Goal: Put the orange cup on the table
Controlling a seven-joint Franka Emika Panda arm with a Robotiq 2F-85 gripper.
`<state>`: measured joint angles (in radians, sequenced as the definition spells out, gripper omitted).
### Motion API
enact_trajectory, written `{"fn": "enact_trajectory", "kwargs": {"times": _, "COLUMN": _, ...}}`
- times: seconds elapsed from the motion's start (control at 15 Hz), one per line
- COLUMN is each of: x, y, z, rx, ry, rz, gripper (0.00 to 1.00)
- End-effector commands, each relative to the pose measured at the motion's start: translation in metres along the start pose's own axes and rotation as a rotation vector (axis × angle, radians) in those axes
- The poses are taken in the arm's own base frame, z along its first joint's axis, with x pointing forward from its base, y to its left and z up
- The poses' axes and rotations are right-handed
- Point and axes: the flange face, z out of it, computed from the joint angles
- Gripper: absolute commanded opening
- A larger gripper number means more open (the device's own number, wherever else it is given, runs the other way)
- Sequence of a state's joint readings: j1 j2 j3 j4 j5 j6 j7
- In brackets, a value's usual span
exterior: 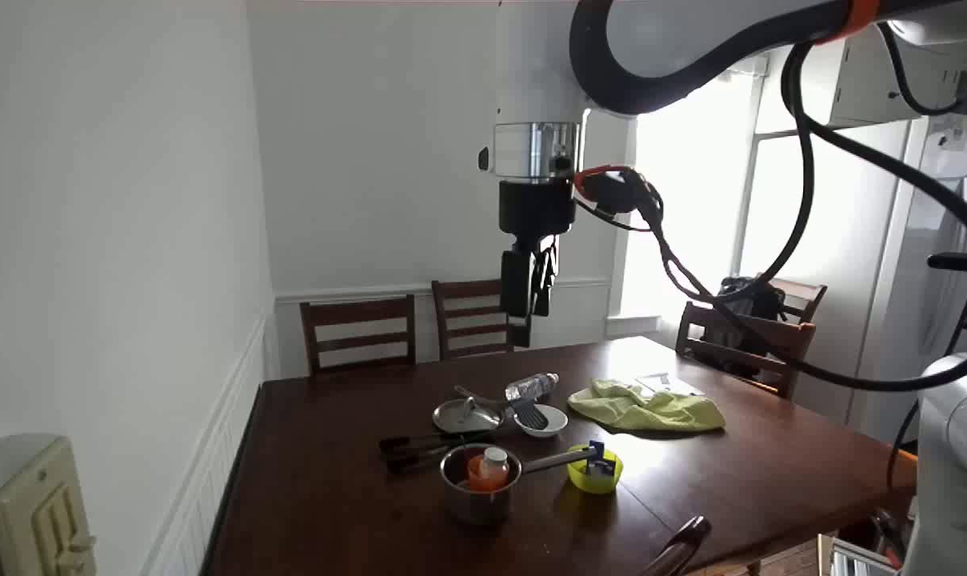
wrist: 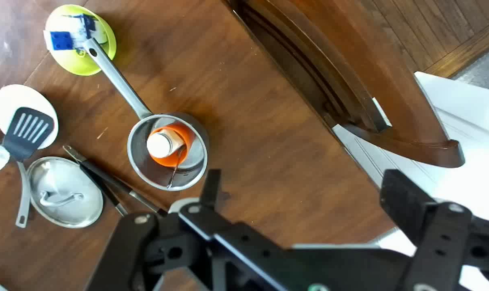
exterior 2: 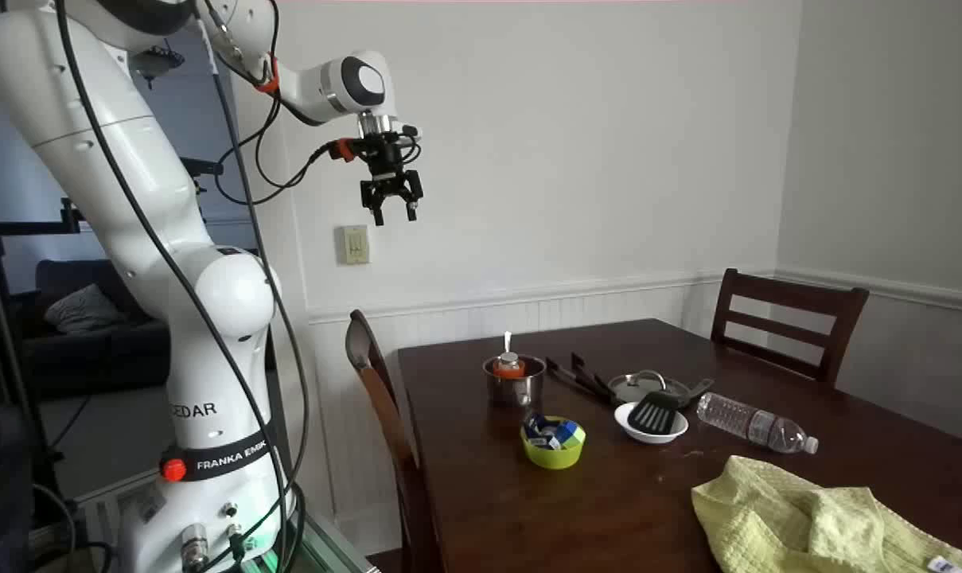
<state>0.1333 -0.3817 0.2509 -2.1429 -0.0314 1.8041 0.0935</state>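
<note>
The orange cup stands inside a silver metal pot with a long handle; it shows in both exterior views (exterior: pixel 477 474) (exterior 2: pixel 508 371) and in the wrist view (wrist: pixel 187 135). A small white-capped bottle (wrist: pixel 160 145) and a thin spoon-like utensil (wrist: pixel 175 167) are in the cup. The pot (exterior: pixel 477 509) (exterior 2: pixel 515 392) (wrist: pixel 137 151) stands on the dark brown table (exterior: pixel 323 488) (exterior 2: pixel 481 501) (wrist: pixel 260 101). My gripper (exterior: pixel 520 328) (exterior 2: pixel 395 215) (wrist: pixel 303 182) is open and empty, high above the table. In the wrist view the pot is left of the fingers.
A yellow-green bowl (exterior 2: pixel 552 457) with a blue-and-white item is by the pot's handle. Tongs (wrist: pixel 111 182), a lid (wrist: pixel 64 192), a white dish (wrist: pixel 46 101), a black spatula (wrist: pixel 28 129), a bottle (exterior 2: pixel 755 422) and a yellow towel (exterior 2: pixel 815 517) lie nearby. A chair (wrist: pixel 369 101) stands at the edge.
</note>
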Motion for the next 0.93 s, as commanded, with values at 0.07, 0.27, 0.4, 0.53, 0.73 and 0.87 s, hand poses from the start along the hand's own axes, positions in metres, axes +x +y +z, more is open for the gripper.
{"fn": "enact_trajectory", "kwargs": {"times": 0.07, "x": 0.000, "y": 0.000, "z": -0.001, "rx": 0.000, "ry": -0.001, "rz": 0.000, "gripper": 1.00}}
{"fn": "enact_trajectory", "kwargs": {"times": 0.27, "x": 0.000, "y": 0.000, "z": -0.001, "rx": 0.000, "ry": 0.000, "rz": 0.000, "gripper": 1.00}}
{"fn": "enact_trajectory", "kwargs": {"times": 0.4, "x": 0.004, "y": 0.001, "z": 0.003, "rx": -0.027, "ry": 0.013, "rz": 0.011, "gripper": 1.00}}
{"fn": "enact_trajectory", "kwargs": {"times": 0.53, "x": 0.008, "y": 0.007, "z": 0.013, "rx": -0.029, "ry": 0.016, "rz": -0.043, "gripper": 1.00}}
{"fn": "enact_trajectory", "kwargs": {"times": 0.73, "x": 0.015, "y": 0.026, "z": 0.040, "rx": -0.053, "ry": 0.005, "rz": -0.105, "gripper": 1.00}}
{"fn": "enact_trajectory", "kwargs": {"times": 0.87, "x": 0.021, "y": 0.042, "z": 0.065, "rx": -0.058, "ry": 0.004, "rz": -0.098, "gripper": 1.00}}
